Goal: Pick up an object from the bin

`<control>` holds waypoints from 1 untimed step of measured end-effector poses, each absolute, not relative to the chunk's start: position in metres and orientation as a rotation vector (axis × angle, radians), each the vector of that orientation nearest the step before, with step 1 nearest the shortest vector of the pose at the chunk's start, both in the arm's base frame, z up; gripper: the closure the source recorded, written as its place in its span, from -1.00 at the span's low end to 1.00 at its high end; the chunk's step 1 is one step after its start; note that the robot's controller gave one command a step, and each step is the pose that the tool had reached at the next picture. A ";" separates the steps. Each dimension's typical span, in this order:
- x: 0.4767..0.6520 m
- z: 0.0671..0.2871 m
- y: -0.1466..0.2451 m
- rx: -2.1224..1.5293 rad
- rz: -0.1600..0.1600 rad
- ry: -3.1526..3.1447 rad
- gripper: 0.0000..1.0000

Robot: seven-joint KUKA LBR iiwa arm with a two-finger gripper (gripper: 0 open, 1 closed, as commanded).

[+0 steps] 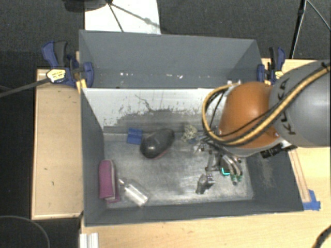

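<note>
The claw (220, 182) hangs low over bare floor in the right part of the bin (170, 61), its fingers (204, 184) apart with nothing between them. A pale scrap (189, 133) lies nearest, up-left; a dark oval (156, 142) and a blue block (134, 136) sit farther left, and a purple bar (107, 179) and a clear piece (134, 193) lie near the left wall.

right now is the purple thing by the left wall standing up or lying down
Lying down: the purple thing rests lengthwise on the bin floor, beside the clear thing.
</note>
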State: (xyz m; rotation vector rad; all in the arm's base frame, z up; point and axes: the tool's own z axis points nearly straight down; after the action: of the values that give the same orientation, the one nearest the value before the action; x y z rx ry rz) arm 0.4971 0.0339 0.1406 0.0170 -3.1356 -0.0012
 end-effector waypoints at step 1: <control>0.509 0.071 0.189 0.259 -0.007 -3.137 -1.00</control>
State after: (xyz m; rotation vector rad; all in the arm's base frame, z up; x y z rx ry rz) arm 0.5089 0.1887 0.0705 0.2589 -3.1371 -0.0071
